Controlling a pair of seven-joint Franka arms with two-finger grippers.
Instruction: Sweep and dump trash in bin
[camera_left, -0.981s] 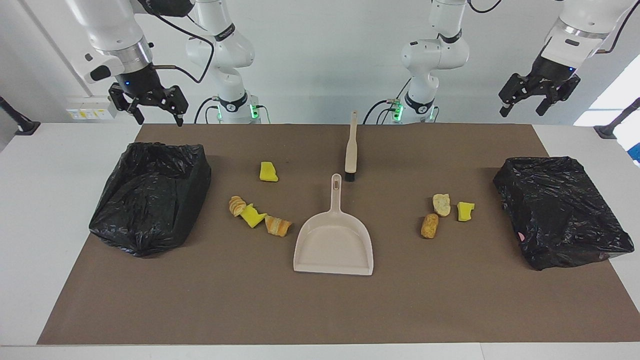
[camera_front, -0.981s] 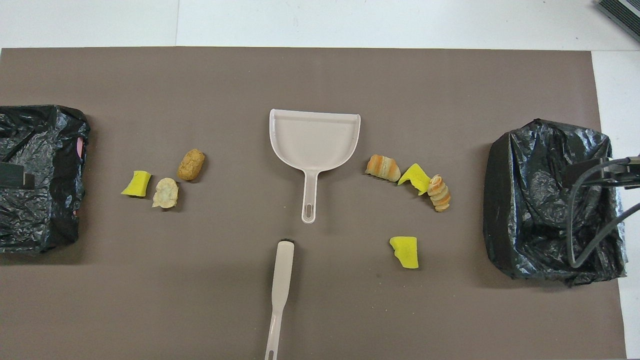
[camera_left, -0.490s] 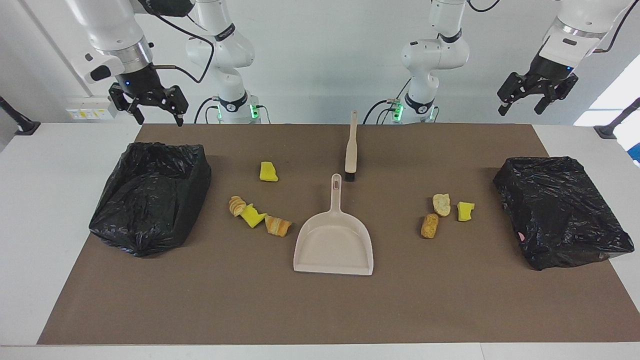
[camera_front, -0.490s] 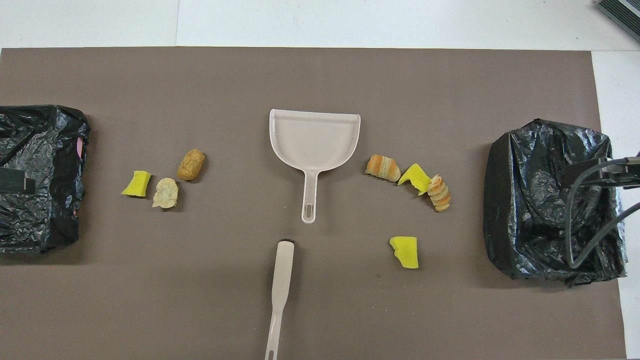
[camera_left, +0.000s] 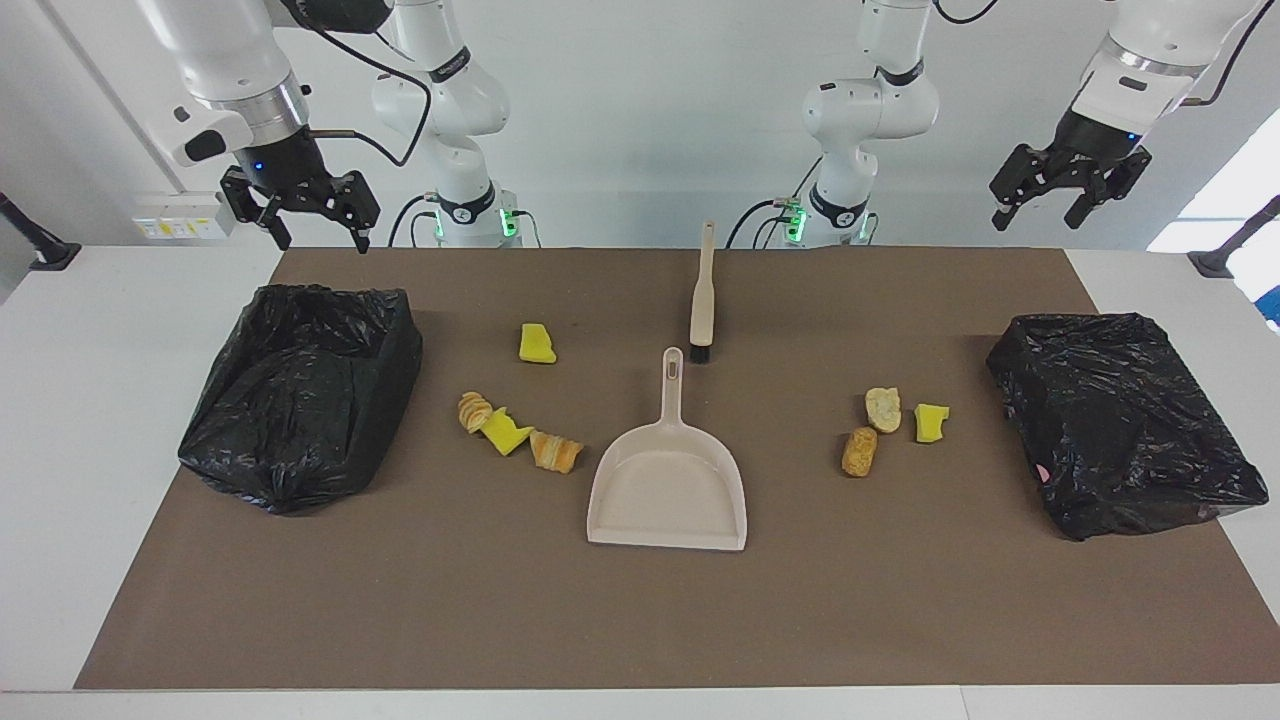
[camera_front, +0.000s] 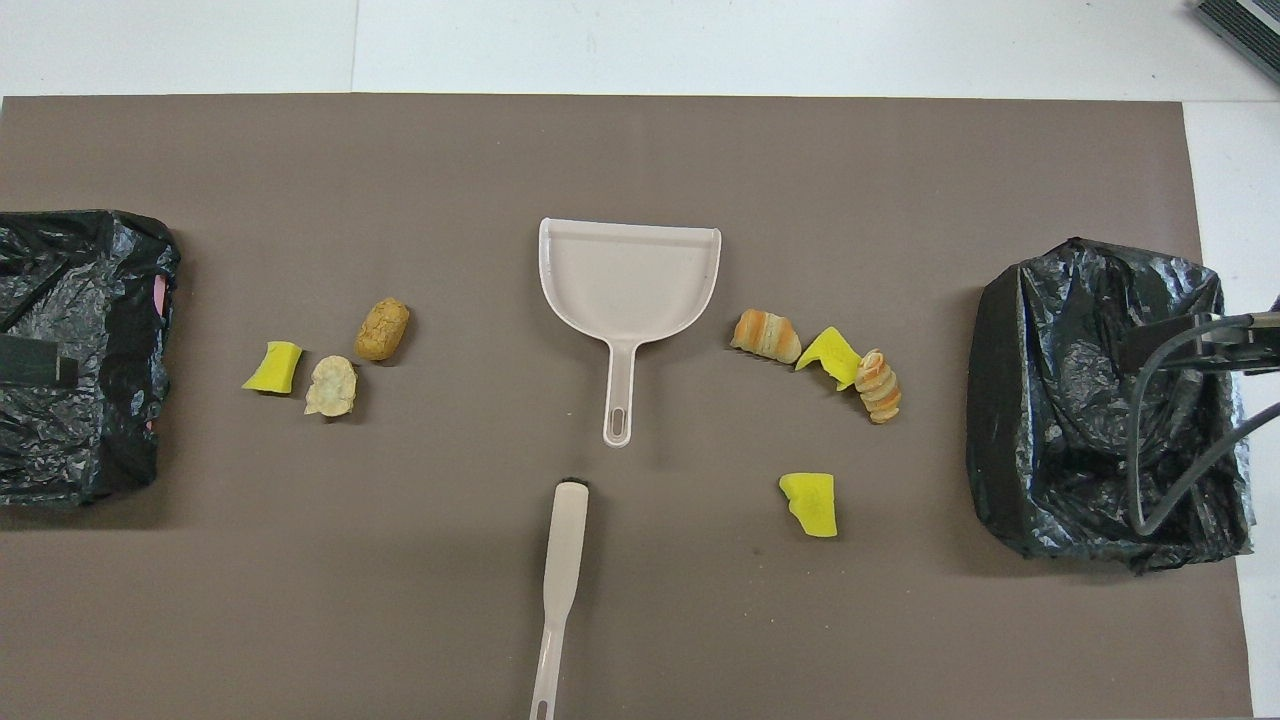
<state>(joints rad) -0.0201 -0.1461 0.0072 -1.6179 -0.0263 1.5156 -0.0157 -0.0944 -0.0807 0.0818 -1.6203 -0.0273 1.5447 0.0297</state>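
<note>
Several bits of trash lie on the brown mat in two groups. Yellow wedges (camera_left: 537, 344) (camera_left: 506, 432) and croissant pieces (camera_left: 474, 411) (camera_left: 556, 452) lie toward the right arm's end. A bread piece (camera_left: 882, 409), a yellow wedge (camera_left: 931, 422) and a brown roll (camera_left: 859, 451) lie toward the left arm's end. The beige dustpan (camera_left: 668, 490) sits mid-table, its handle pointing at the robots. The brush (camera_left: 703, 300) lies just nearer to the robots. One black-bagged bin (camera_left: 300, 390) stands at the right arm's end, another bin (camera_left: 1120, 420) at the left arm's. My right gripper (camera_left: 320, 238) and left gripper (camera_left: 1036, 220) hang high, open and empty.
The mat (camera_front: 640, 620) covers most of the white table (camera_left: 120, 400). In the overhead view the dustpan (camera_front: 628, 280) lies between the two trash groups, with the brush (camera_front: 562, 560) below it. A cable loops over the bin (camera_front: 1050, 400) at the right arm's end.
Both grippers have stayed at about the same height. Nothing on the table has moved.
</note>
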